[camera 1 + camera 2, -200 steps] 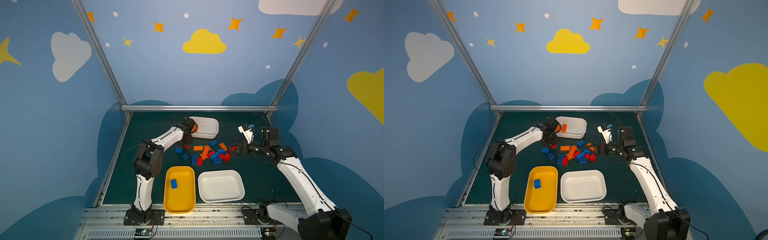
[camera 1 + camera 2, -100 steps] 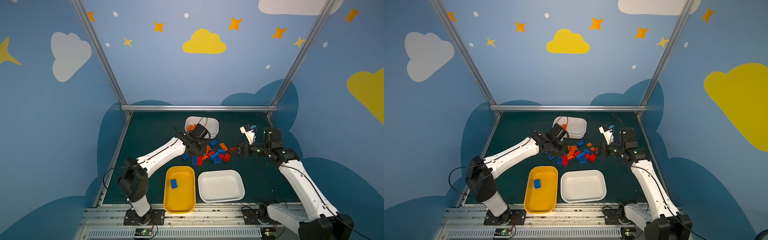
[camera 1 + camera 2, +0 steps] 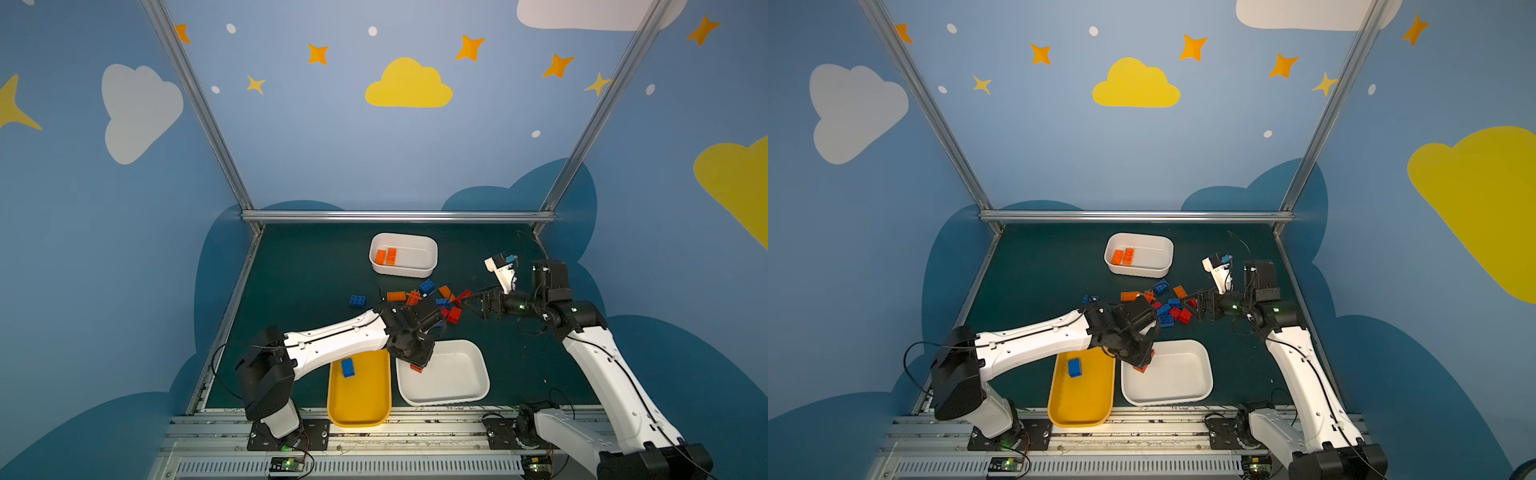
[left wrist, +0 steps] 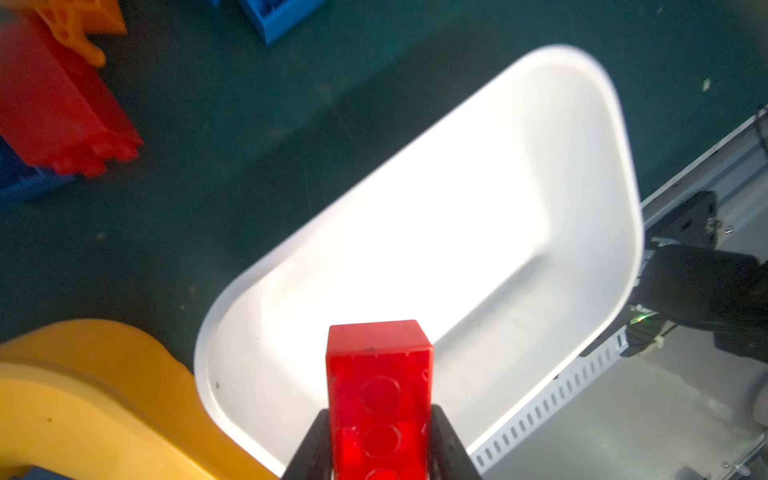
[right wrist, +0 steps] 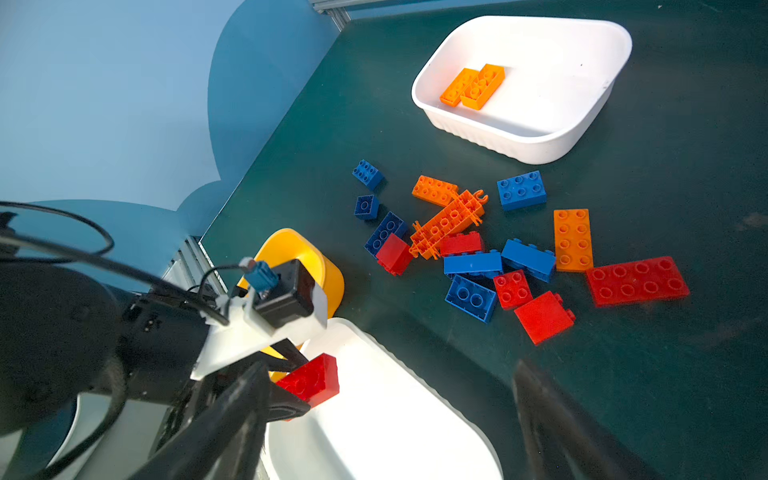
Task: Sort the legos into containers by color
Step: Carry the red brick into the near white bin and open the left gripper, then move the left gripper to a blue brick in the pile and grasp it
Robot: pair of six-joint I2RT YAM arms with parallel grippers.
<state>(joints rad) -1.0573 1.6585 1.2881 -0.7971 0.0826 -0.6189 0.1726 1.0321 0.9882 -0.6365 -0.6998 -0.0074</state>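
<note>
A lone blue brick (image 3: 357, 300) sits on the green mat (image 3: 303, 291), left of the others and apart from them. Nearer the front, the yellow tub (image 3: 359, 419) holds one blue brick (image 3: 348, 368) at its far end. Just beside it on the right stands the shallow white tub (image 3: 453, 386), their rims close together.

The left gripper (image 3: 417, 365) hangs over the left end of the shallow tub, clamped on a red brick (image 4: 378, 386). The wrist view shows a black finger (image 4: 309, 453) pressed to each long side of the brick, which juts out past the tips above the tub's white floor.

At the back stands the deep white tub (image 3: 405, 272), with two orange bricks (image 3: 385, 256) side by side at its left end.

Between the tubs lies the pile (image 3: 434, 300) of blue, orange and red bricks, loosely heaped and touching; a long orange piece (image 5: 449, 224) lies slantwise across it, and a flat red plate (image 5: 638, 280) marks its right edge.

The right gripper (image 3: 469, 305) hangs high by that edge with its jaws spread wide and nothing between them
</note>
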